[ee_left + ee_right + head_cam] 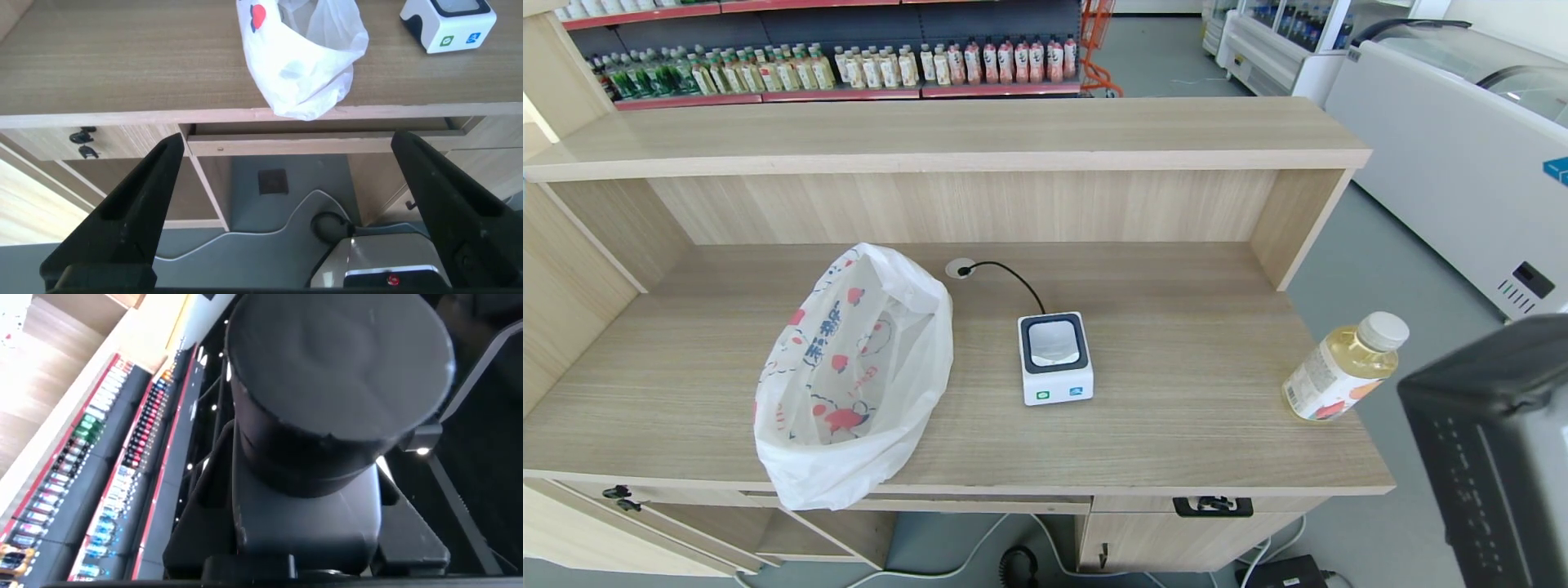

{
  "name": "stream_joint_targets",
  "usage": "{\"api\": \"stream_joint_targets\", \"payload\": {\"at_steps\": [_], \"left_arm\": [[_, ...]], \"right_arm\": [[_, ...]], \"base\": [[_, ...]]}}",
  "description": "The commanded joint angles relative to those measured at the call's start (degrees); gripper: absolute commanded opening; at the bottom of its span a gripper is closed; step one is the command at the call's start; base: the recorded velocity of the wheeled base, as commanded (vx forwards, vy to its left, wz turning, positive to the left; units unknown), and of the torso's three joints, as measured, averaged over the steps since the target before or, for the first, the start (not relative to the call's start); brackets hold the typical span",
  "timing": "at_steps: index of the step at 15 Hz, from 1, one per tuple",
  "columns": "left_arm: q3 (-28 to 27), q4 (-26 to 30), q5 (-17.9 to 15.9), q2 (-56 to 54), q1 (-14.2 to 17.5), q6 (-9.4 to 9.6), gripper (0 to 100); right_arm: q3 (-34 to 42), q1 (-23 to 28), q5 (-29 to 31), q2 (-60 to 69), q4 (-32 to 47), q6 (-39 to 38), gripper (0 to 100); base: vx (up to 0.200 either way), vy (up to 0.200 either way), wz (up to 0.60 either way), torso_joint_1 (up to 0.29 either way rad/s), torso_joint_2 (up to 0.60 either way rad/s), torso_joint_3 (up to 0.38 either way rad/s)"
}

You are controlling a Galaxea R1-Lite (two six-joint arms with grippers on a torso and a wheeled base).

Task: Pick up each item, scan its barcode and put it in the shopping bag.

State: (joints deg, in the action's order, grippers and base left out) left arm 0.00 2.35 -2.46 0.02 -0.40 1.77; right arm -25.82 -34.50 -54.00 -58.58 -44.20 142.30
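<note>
On the counter (1176, 433) lie one white shopping bag (849, 384) at the left with its mouth open, one scanner (1054, 357) in the middle with one black cable (1011, 276) running to the far side, and one bottle (1343, 369) of yellow drink upright near the right edge. The left gripper (288, 143) hangs with jaws wide apart and empty, just nearer than the counter's near edge, by the bag. The right arm (1486, 441) stands at the near right beside the bottle; its gripper is partly closed, most likely holding something.

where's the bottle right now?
Head view: the bottle stands on the robot's right, near the counter's right edge, well right of the scanner.
</note>
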Motion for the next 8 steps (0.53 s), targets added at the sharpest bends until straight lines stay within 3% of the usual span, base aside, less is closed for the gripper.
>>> {"api": "stream_joint_targets", "payload": {"at_steps": [1,8], "left_arm": [[0.0,0.0,0.0,0.0,0.0,-0.01,100],[0.0,0.0,0.0,0.0,0.1,-0.01,100]], "right_arm": [[0.0,0.0,0.0,0.6,0.1,0.0,0],[-0.2,0.0,-0.1,0.8,0.9,0.2,0]], "base": [[0.0,0.0,0.0,0.0,0.0,0.0],[0.0,0.0,0.0,0.0,0.0,0.0]]}}
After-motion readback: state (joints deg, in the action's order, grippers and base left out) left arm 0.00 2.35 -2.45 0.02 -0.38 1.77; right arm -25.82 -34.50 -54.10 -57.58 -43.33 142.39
